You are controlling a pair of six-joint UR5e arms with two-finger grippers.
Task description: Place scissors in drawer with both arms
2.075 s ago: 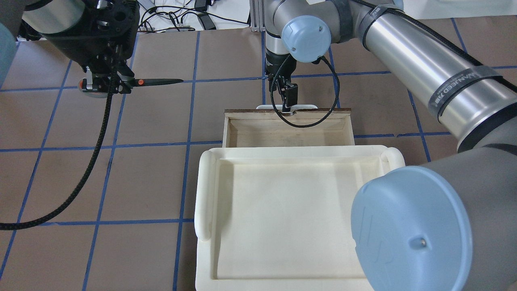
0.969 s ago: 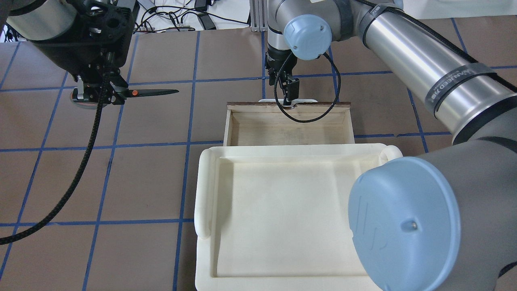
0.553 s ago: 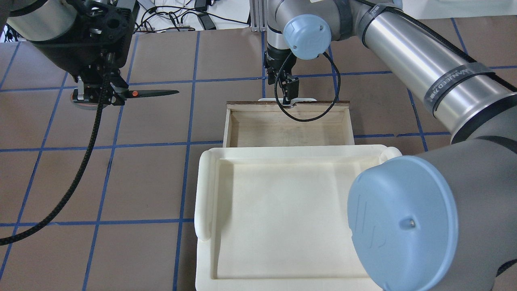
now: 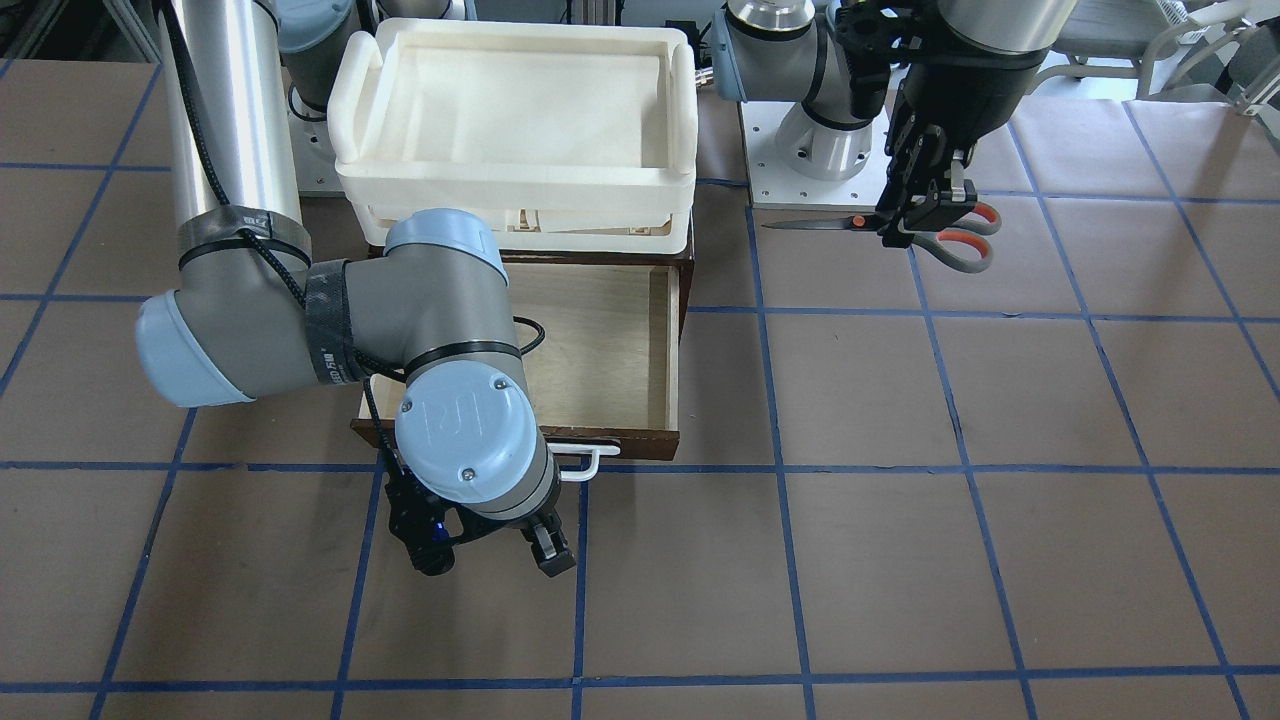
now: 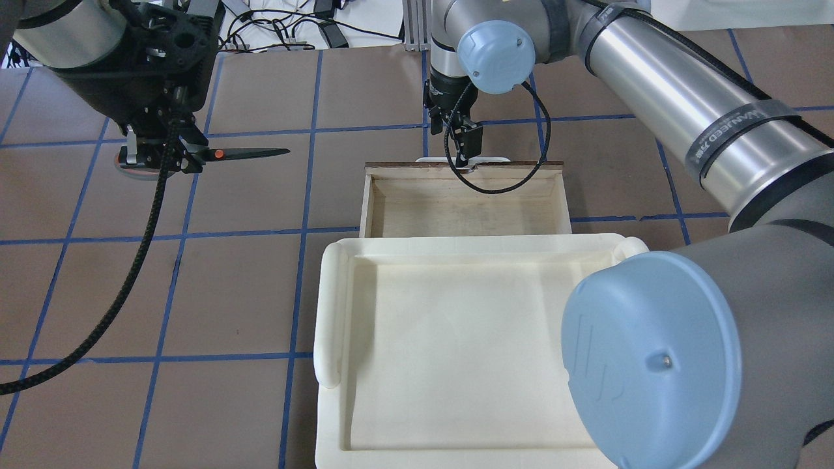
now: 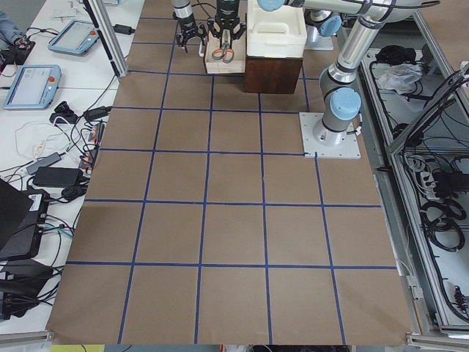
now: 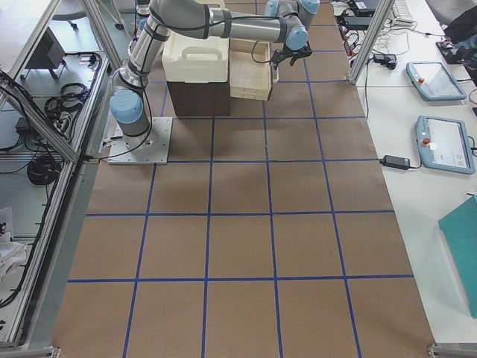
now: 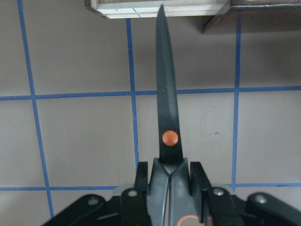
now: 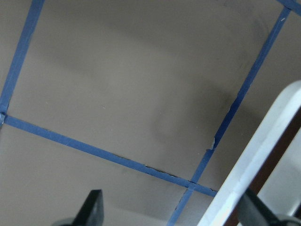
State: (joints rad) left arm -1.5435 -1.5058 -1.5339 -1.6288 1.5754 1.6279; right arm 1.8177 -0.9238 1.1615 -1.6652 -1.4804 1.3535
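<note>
The drawer (image 4: 673, 350) was found open and bare, the right gripper (image 4: 490, 555) spread just beyond its white handle (image 4: 580, 462). The scissors (image 4: 858, 221) were pinched behind the pivot by the left gripper (image 4: 905, 232) above the table (image 4: 900, 500) toward its left edge, so carrying and release were judged outstanding. Only ADVANCED on the right arm's band was read.

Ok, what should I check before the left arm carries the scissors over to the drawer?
1. Left fingers shut on scissors: ok.
2. Blades closed: ok.
3. Drawer pulled open: ok.
4. Right fingers open, off the handle: ok.
5. Scissors above drawer: not ok, off to its side.
6. Right arm's cable clear of drawer opening: cannot tell.
</note>
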